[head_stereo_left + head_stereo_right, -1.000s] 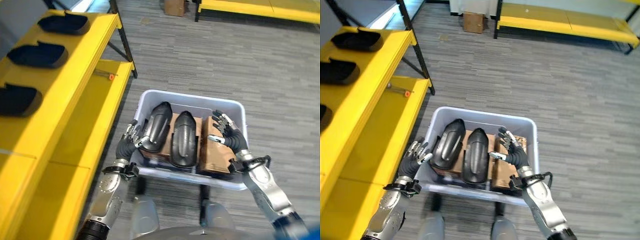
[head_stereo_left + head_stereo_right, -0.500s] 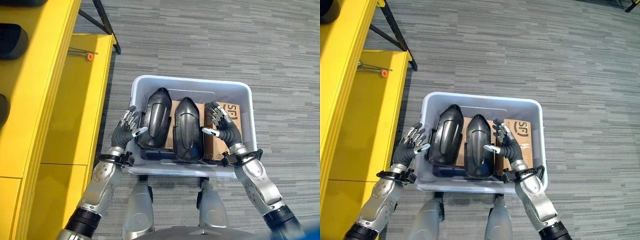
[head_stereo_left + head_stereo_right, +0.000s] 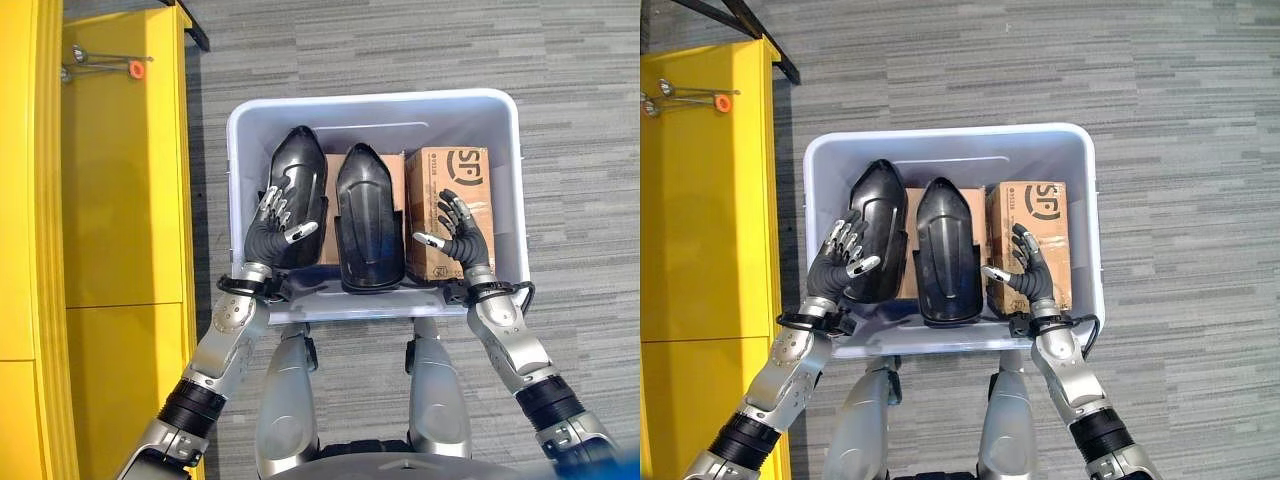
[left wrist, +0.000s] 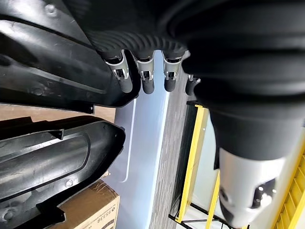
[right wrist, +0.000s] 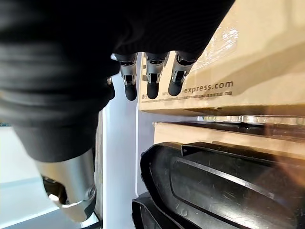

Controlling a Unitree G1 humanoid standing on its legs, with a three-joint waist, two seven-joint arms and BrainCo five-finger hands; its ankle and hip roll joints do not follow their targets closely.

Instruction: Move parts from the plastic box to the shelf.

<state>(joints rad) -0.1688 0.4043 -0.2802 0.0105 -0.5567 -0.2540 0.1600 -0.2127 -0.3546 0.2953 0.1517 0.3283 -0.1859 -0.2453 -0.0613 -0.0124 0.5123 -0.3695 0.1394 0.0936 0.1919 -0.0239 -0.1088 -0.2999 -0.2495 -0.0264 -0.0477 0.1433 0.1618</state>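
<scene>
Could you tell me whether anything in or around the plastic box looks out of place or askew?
Nothing looks spilled or damaged. The left black part leans at a slant against the box wall, unlike the straighter one beside it. A cardboard box shares the bin, and loose small tools lie on the yellow shelf.

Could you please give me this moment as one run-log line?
stage: reaching into plastic box | left hand: open, over left black part | right hand: open, over cardboard box | middle black part: in box, unheld

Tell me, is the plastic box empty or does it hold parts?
Not empty: the plastic box holds two black parts and a cardboard box.
</scene>
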